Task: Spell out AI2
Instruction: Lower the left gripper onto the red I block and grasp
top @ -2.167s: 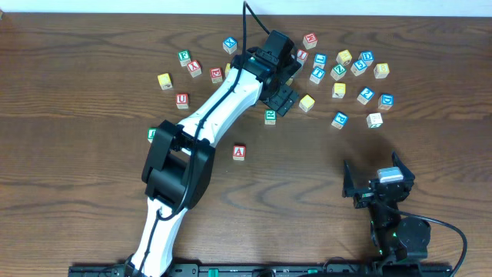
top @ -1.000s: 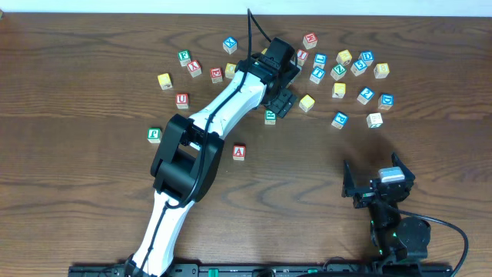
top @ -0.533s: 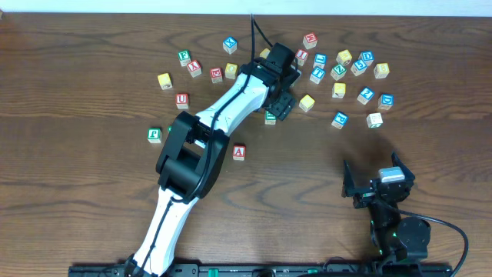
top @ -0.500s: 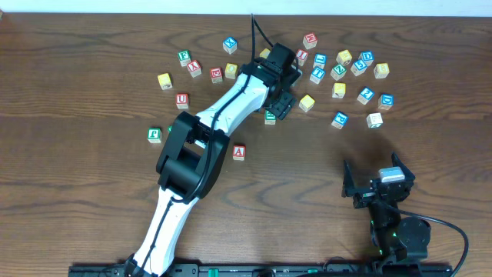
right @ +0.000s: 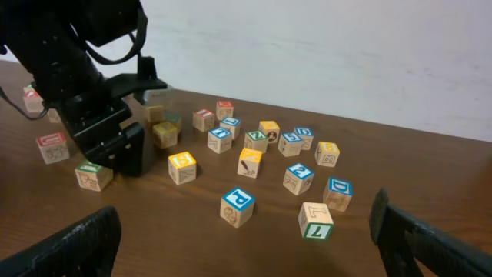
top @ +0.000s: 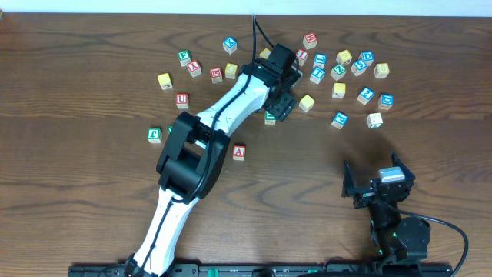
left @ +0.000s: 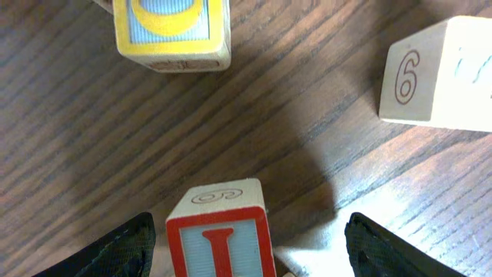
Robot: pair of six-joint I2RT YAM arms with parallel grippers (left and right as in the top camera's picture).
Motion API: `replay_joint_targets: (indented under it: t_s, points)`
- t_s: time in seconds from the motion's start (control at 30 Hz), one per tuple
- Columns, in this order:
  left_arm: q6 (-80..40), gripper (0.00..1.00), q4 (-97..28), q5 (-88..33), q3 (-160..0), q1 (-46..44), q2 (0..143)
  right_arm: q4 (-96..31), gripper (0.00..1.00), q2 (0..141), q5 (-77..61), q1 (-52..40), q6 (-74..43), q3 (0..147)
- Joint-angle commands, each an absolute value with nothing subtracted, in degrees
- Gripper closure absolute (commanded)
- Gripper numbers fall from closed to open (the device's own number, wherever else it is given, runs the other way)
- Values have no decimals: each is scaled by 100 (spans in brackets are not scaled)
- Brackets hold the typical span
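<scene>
In the left wrist view the red-printed "I" cube (left: 221, 235) stands on the table between my left gripper's (left: 250, 258) open jaws. The left finger (left: 127, 248) is close beside it and the right finger (left: 380, 248) is well apart. From overhead that gripper (top: 283, 96) covers the cube. The red "A" cube (top: 239, 151) sits alone beside the left arm. Among the scattered cubes at the back right is the blue "2" cube (top: 366, 95) (right: 298, 177). My right gripper (top: 377, 178) (right: 244, 242) stands open and empty at the near right.
A yellow-printed cube (left: 173, 31) and a pale cube marked "6" (left: 438, 73) lie just beyond the left fingers. Several lettered cubes crowd the back, among them a blue "P" (right: 237, 206) and a green "Z" (right: 315, 219). A red "U" cube (top: 181, 100) sits at the left.
The left arm has lowered towards the table and has then stayed put. The right arm and the cubes have not moved.
</scene>
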State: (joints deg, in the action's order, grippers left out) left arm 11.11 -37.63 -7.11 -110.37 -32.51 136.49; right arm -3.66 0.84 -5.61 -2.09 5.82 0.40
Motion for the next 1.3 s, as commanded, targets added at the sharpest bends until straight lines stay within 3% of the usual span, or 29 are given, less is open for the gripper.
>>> replay_joint_targets:
  t_s: [0.0, 0.23, 0.4, 0.43, 0.7, 0.93, 1.27]
  points:
    - [1221, 22, -3712, -554, -11168, -3245, 13684, -388, 1, 49, -574, -169, 493, 32]
    - [1284, 22, -3629, -377, -11174, -3245, 13684, -388, 1, 49, -574, -169, 493, 32]
    - [1282, 51, -3656, -377, -11174, -3245, 13684, -388, 1, 49, -574, -169, 493, 32]
    - [1282, 53, -3669, -377, -11174, -3245, 13684, -388, 1, 49, -574, -169, 493, 32]
    - [1282, 54, -3706, -377, -11174, -3245, 13684, -388, 1, 49, -574, -169, 493, 32]
    - [1282, 68, -3712, -377, -11177, -3245, 13684, -388, 1, 49, -574, -169, 493, 32]
    - [1280, 67, -3717, -379, -11179, -3245, 13670, -388, 1, 49, -574, -169, 493, 32]
